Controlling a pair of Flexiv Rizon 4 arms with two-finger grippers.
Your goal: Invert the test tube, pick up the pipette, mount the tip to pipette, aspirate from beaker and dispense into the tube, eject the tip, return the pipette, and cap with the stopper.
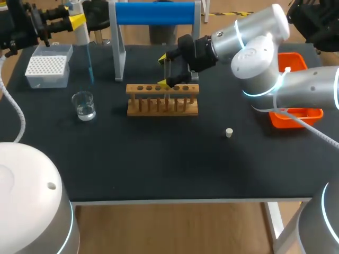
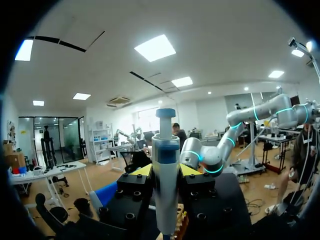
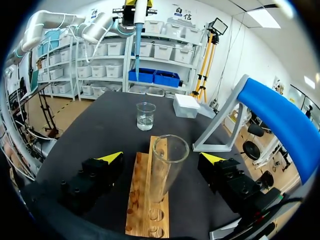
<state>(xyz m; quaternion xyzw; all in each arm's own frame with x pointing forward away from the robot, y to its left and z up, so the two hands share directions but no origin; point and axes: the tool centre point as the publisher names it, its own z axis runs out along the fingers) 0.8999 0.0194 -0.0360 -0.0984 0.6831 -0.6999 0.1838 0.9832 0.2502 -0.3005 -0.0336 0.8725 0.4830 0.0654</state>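
Note:
My left gripper (image 2: 166, 171) is shut on the white and blue pipette (image 2: 165, 165), held upright above the table's far left corner (image 1: 82, 26). A thin tip (image 1: 90, 66) hangs from the pipette, beside the tip box (image 1: 48, 66). The glass test tube (image 3: 165, 167) stands mouth up in the wooden rack (image 1: 162, 99). My right gripper (image 3: 162, 160) is open, with one finger on each side of the tube and clear gaps between. The beaker (image 1: 84, 106) with liquid sits left of the rack. A small white stopper (image 1: 229, 132) lies to the rack's right.
The blue-topped pipette stand (image 1: 153, 13) rises behind the rack. An orange bin (image 1: 296, 114) sits at the right edge under my right arm. Bare black tabletop stretches in front of the rack.

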